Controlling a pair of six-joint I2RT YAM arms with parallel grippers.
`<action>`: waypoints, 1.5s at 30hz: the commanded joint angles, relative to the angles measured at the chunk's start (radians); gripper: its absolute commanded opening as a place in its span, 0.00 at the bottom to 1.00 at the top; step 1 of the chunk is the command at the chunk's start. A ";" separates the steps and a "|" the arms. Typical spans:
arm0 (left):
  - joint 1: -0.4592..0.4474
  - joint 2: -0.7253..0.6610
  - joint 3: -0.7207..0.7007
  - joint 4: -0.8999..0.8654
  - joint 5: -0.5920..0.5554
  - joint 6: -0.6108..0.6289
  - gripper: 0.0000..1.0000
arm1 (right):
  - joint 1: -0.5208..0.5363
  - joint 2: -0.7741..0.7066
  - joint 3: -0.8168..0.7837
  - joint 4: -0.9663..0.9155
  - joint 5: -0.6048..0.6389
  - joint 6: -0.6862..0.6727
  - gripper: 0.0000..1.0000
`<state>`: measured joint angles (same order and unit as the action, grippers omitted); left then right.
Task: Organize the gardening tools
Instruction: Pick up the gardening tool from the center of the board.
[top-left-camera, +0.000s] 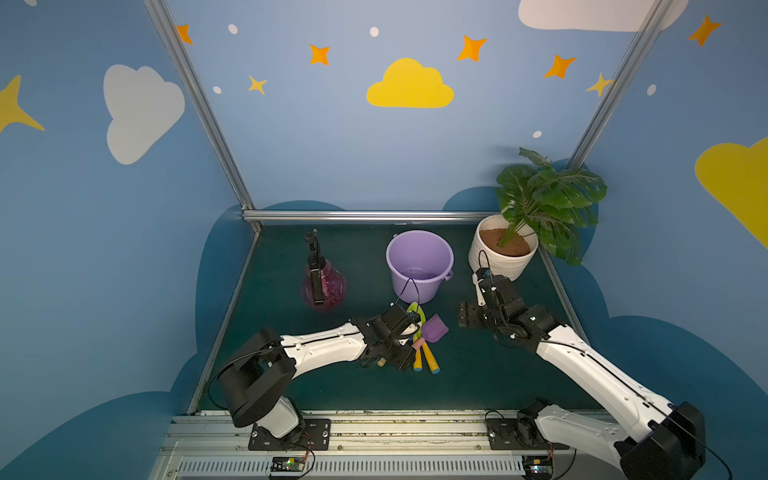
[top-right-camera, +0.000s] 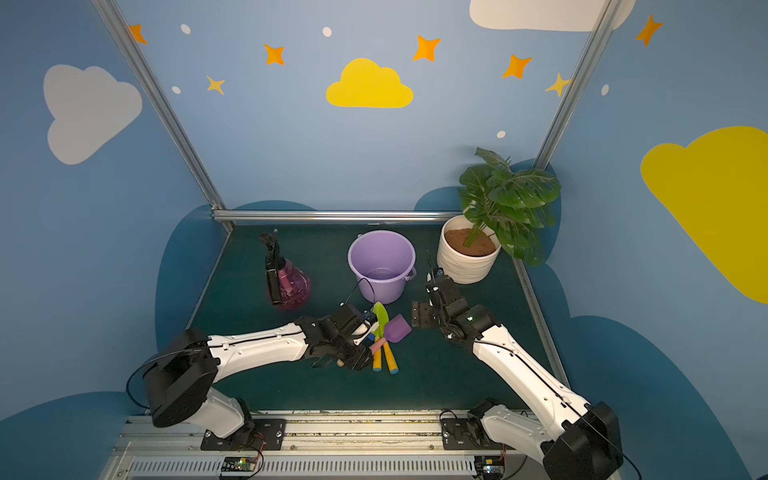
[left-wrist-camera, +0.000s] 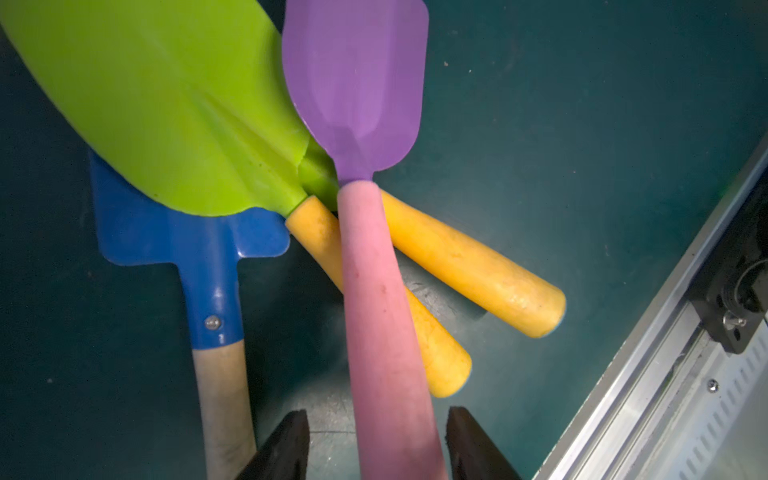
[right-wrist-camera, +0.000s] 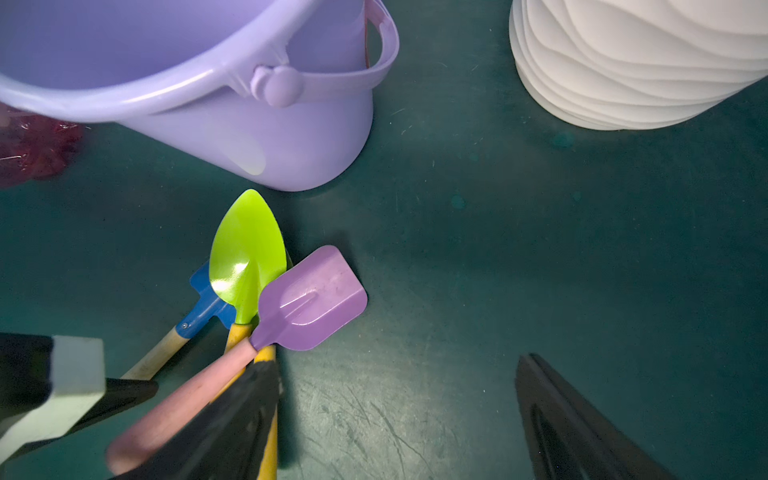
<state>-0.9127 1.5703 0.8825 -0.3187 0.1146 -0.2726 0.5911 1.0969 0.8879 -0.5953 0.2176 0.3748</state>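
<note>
Down low goes the left pincer (left-wrist-camera: 376, 444), over the heap just in front of the lilac plastic bucket (top-left-camera: 436, 286). Its jaws stand half apart astride the pink handle of the purple flat-bladed scoop (left-wrist-camera: 370, 232), not pressing it. Beneath the scoop, two lime-green trowels with yellow handles (left-wrist-camera: 166, 104) and a blue wooden-handled spade (left-wrist-camera: 199, 249) fan across the dark green bench (top-left-camera: 478, 374). The right pincer (right-wrist-camera: 397, 365) hovers beside the heap, wide and empty. The pink translucent spray bottle (top-left-camera: 328, 286) stands upright left of the bucket.

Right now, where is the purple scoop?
In both top views the purple scoop lies mid-table atop the tool pile, just in front of the lilac bucket; its pink handle sits between the left hand's open fingers.
</note>
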 joint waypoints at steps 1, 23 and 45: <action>-0.005 0.010 0.020 0.016 -0.006 0.012 0.49 | 0.001 -0.023 -0.016 -0.017 0.026 0.020 0.90; 0.013 -0.214 -0.130 0.164 -0.043 -0.004 0.03 | -0.082 -0.049 -0.030 -0.045 -0.149 0.107 0.89; 0.042 -0.597 -0.384 0.486 0.177 -0.002 0.03 | -0.341 -0.059 -0.117 0.184 -0.987 0.177 0.77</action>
<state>-0.8749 0.9943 0.5056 0.0963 0.2379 -0.2768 0.2558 1.0298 0.7849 -0.4778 -0.6491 0.5262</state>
